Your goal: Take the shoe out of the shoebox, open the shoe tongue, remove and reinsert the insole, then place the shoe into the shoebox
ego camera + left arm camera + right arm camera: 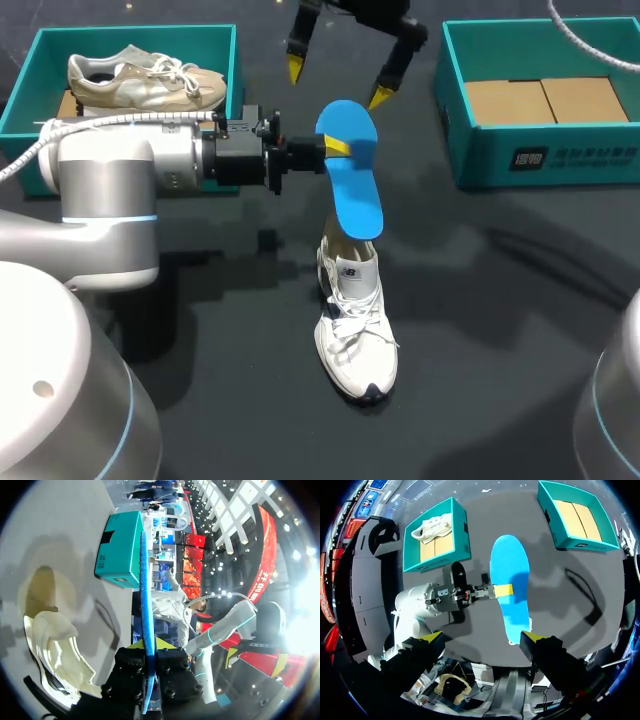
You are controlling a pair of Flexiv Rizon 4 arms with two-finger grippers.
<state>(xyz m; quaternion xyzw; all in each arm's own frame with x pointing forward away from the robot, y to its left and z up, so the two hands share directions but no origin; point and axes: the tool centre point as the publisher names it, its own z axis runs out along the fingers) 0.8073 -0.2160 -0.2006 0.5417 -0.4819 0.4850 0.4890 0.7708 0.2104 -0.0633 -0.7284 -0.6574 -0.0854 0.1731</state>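
Note:
My left gripper (pixel 337 148) is shut on the edge of a blue insole (pixel 352 178), which it holds flat above the table. The insole's near end is well above the opening of a white shoe (pixel 355 325) standing on the dark table, toe toward the front. In the left wrist view the insole (pixel 144 595) runs edge-on between the yellow tips, with the white shoe (pixel 55 645) beside it. My right gripper (pixel 338 83) hangs open above and behind the insole, holding nothing. From the right wrist view the insole (pixel 510 577) lies ahead of my right gripper (pixel 484 637).
A teal shoebox (pixel 135 28) at the back left holds a beige shoe (pixel 145 80). A second teal shoebox (pixel 540 155) at the back right has only cardboard in its bottom. Both boxes (pixel 461 530) (pixel 585 545) show in the right wrist view.

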